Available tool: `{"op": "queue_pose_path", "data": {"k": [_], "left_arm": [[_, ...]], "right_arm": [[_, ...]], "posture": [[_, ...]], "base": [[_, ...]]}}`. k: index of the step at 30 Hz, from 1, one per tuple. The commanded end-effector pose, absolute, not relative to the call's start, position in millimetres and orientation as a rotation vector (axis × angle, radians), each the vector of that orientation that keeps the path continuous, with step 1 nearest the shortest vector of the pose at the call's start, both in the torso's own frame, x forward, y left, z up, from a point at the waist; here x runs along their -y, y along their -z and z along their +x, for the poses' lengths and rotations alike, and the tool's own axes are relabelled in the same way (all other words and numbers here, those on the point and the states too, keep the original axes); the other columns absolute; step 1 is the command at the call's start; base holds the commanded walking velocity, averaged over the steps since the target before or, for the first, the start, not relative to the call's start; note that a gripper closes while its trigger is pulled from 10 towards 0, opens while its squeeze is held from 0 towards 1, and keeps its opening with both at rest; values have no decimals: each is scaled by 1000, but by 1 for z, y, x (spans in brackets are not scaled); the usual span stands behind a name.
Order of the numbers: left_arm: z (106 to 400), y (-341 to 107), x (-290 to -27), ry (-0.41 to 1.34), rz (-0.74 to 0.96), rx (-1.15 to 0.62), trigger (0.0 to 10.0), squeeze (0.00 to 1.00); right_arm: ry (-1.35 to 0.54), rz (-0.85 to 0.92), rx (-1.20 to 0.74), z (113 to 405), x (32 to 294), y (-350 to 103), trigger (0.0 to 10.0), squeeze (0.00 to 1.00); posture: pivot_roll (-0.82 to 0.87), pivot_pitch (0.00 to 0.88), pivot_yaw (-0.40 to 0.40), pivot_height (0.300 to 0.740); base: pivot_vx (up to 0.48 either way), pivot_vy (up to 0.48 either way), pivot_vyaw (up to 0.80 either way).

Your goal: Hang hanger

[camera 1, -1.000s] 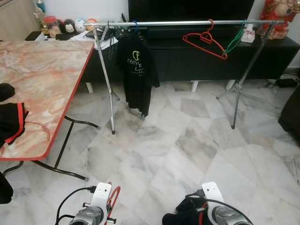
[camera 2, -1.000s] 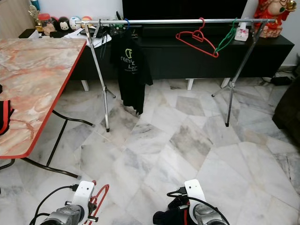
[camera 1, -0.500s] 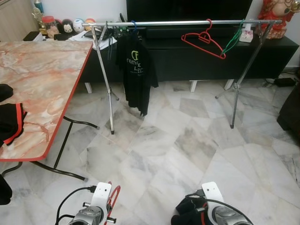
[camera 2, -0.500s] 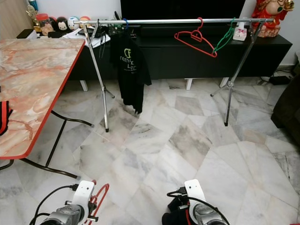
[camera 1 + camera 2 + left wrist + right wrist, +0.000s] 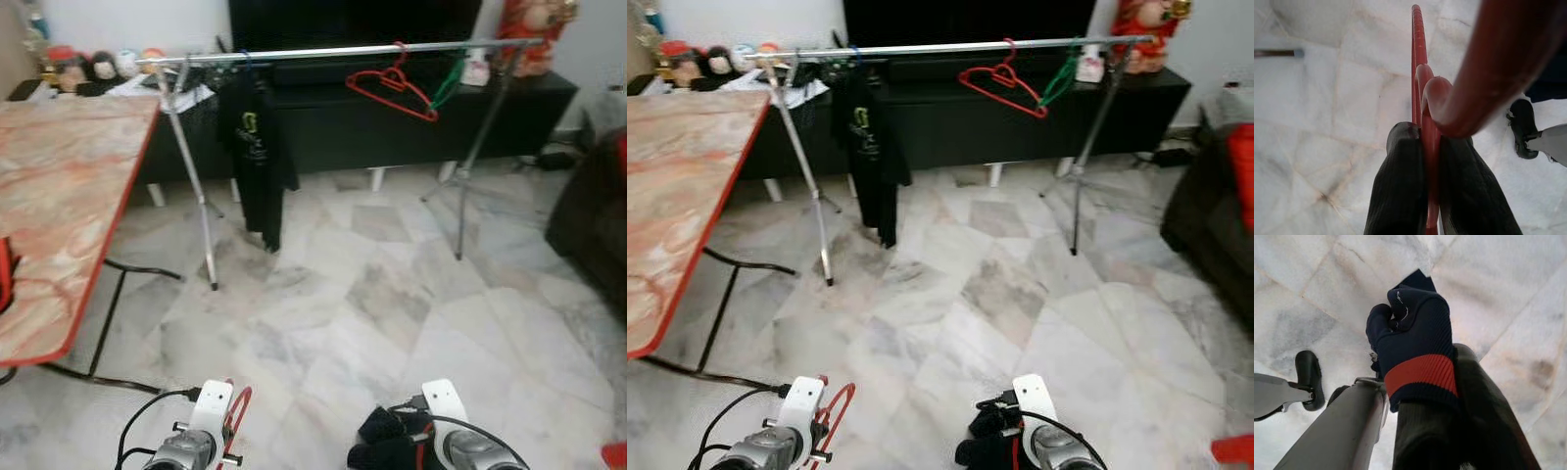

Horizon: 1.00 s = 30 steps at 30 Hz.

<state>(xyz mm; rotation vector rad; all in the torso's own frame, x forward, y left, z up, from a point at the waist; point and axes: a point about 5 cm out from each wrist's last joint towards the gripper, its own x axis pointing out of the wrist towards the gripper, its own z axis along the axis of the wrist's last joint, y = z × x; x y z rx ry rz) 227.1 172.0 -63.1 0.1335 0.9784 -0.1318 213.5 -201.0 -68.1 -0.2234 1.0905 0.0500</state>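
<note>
My left gripper [image 5: 1427,134] is shut on a red hanger [image 5: 1418,58], whose red wire also shows beside the left wrist [image 5: 238,416] low in the eye views. My right gripper [image 5: 1442,377] is shut on a dark navy garment [image 5: 1415,333] with a red band, bunched over its fingers. Across the room stands a metal clothes rail [image 5: 323,51]. From it hang a black T-shirt [image 5: 253,157], another red hanger [image 5: 392,88] and a green hanger [image 5: 446,83]. Both grippers are low, far from the rail.
A marble-topped table [image 5: 59,206] with a red edge and black legs stands on the left. A black TV console [image 5: 392,122] runs behind the rail. A dark sofa [image 5: 593,235] is at the right edge. Marble floor [image 5: 372,294] lies between me and the rail.
The whole picture has shifted left and is slightly blurred, so the camera has turned right. Both grippers keep their hold as before.
</note>
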Motion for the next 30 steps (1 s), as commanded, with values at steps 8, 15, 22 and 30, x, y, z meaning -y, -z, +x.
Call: {"op": "queue_pose_path", "data": {"k": [8, 15, 22, 30], "left_arm": [[227, 63, -173, 143, 154, -981, 10000, 0], [227, 63, -173, 146, 158, -980, 10000, 0], [227, 63, -173, 147, 158, -981, 10000, 0], [227, 63, -173, 146, 158, -979, 10000, 0]], "right_arm": [[-45, -227, -1087, 215, 202, 67, 10000, 0], [-43, -223, -1081, 216, 202, 67, 10000, 0], [-42, -219, -1069, 216, 202, 66, 10000, 0], [-45, -218, -1065, 217, 201, 66, 10000, 0]], "posture": [[-9, 0, 5, 740], [-9, 0, 5, 740], [-9, 0, 5, 740], [-9, 0, 4, 740]], "base": [[0, 0, -775], [0, 0, -648], [0, 0, 0], [0, 0, 0]]}}
